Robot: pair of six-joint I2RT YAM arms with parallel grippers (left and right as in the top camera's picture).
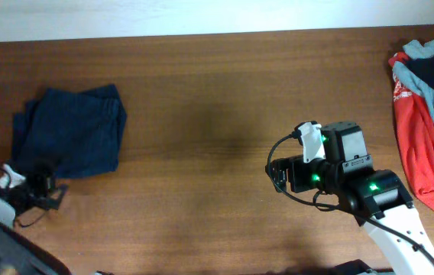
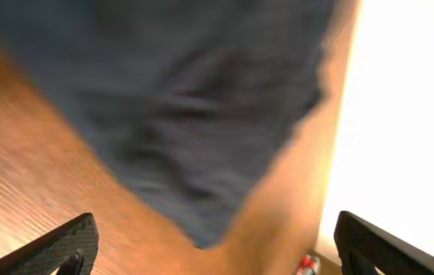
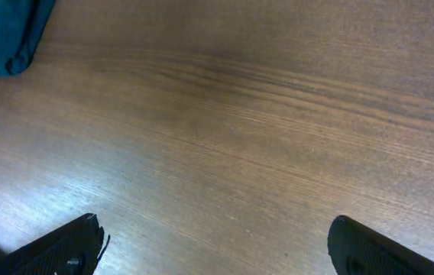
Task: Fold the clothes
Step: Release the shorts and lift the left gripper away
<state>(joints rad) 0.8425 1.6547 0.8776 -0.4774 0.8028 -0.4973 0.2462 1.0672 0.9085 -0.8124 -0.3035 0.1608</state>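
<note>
The dark navy-blue clothes (image 1: 72, 131) lie folded into a rough square on the left of the table; they fill the blurred upper part of the left wrist view (image 2: 179, 99) and a corner shows in the right wrist view (image 3: 3, 34). My left gripper (image 1: 49, 191) is open and empty, just in front of the clothes' near edge; its fingers spread wide in the left wrist view (image 2: 217, 248). My right gripper (image 1: 276, 177) is open and empty over bare wood right of centre, fingers wide apart in the right wrist view (image 3: 217, 248).
A pile with a red garment with white print (image 1: 416, 141) and a light grey-blue garment (image 1: 431, 65) lies at the right edge. The wooden table (image 1: 217, 99) ends at a pale wall along the back.
</note>
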